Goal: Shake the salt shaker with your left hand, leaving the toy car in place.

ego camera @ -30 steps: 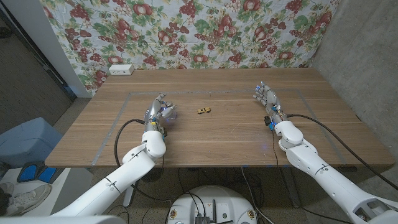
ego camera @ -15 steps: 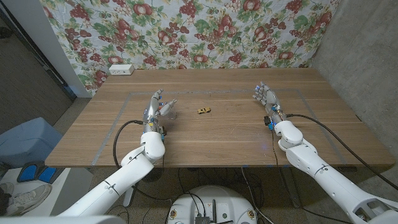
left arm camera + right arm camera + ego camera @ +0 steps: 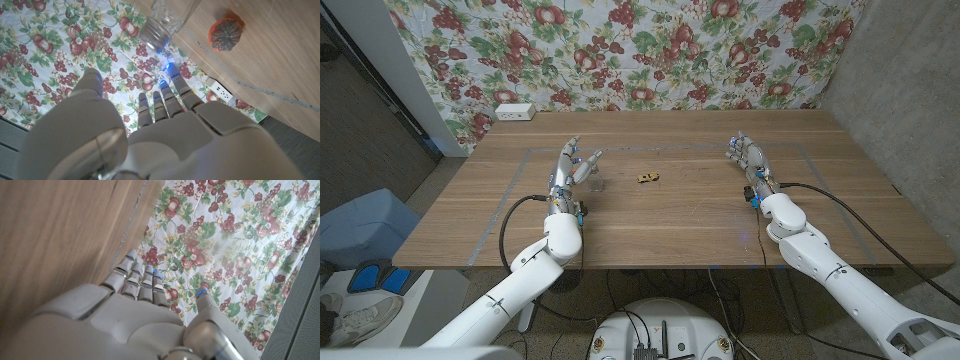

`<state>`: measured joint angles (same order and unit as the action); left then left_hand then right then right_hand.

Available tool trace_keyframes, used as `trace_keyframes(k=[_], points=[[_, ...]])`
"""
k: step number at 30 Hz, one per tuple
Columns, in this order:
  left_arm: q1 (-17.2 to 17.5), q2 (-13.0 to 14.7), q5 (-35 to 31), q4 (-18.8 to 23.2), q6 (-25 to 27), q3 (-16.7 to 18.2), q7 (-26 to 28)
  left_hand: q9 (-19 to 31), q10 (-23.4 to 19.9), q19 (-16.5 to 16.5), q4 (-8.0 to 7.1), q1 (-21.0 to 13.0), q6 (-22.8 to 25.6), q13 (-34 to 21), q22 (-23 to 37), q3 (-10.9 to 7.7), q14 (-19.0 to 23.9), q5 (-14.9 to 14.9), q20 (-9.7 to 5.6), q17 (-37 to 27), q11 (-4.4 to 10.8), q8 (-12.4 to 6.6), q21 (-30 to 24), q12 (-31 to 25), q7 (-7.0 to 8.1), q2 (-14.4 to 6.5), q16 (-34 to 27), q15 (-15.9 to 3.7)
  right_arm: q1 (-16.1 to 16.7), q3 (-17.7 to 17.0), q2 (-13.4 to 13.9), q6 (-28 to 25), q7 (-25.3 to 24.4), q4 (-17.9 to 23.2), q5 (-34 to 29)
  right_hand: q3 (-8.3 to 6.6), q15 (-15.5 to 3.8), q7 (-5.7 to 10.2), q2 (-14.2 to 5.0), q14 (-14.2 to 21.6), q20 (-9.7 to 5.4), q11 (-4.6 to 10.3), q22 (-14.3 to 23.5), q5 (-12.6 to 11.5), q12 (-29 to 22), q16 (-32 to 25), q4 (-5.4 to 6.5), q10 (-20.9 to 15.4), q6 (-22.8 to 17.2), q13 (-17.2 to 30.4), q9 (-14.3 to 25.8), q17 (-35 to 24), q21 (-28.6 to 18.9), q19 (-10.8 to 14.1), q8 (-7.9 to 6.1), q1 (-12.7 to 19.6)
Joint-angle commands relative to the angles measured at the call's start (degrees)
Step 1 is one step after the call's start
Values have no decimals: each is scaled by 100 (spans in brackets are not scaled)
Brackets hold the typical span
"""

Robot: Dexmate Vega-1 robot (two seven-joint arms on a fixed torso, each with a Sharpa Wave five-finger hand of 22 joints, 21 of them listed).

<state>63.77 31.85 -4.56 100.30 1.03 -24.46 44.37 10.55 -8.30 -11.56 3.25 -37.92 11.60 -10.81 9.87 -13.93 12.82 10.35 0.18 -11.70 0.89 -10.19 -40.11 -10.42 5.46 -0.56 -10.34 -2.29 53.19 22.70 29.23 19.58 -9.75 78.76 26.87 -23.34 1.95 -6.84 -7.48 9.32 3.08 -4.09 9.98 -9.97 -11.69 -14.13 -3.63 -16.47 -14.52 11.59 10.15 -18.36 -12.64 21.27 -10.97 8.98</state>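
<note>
Salt shaker (image 3: 595, 182) stands upright on the surface (image 3: 670, 225), just beside the left hand (image 3: 570, 167) on its inner side, apart from it. That hand is empty, fingers spread & reaching up. Toy car (image 3: 647, 178) sits further toward centre, well apart from the right hand (image 3: 747, 155), also empty w/ fingers apart. Left hand is nearer by far. Left wrist view adds the shaker's metal cap (image 3: 155, 36), right past the fingertips (image 3: 167, 87).
</note>
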Motion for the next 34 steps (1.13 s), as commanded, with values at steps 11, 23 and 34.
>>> trace_keyframes(k=[11, 23, 34], points=[[11, -32, 810, -606, -2015, 287, -1086, -60, 546, 530, -130, 618, -326, 51, -29, -23, -1009, -4, -493, 94, 127, 9, 594, 8, -132, -376, 29, -82, 120, -33, 54, 75, -75, 220, -73, 15, 14, -16, -29, -26, -3, -42, 30, -2, 22, 31, -5, 40, -20, 9, 19, -5, 9, 43, 2, -85], [-135, -93, 1892, -978, -2845, 368, -2362, -63, 699, 668, -686, 1529, -554, 68, -19, 4, -1191, 99, -502, 92, 160, 21, 910, -27, -381, -987, -41, -85, 368, -157, 151, 148, -211, 518, -94, 98, -45, -58, 77, -109, -73, -77, 28, -4, 17, 76, 32, 37, -26, 9, 19, 4, 43, -3, 3, -202], [-354, -330, 2171, -1277, -3473, 329, -2963, -76, 650, 631, -1181, 1875, -489, 74, -38, -674, -1151, 388, -558, 130, 273, -1, 1156, -49, -470, -1196, -56, -175, 484, -269, 206, 173, -171, 526, 14, 159, -104, -82, 146, -126, -123, -63, 25, -14, 15, 96, 65, 42, -33, 10, 19, 19, 55, -6, 1, -298]])
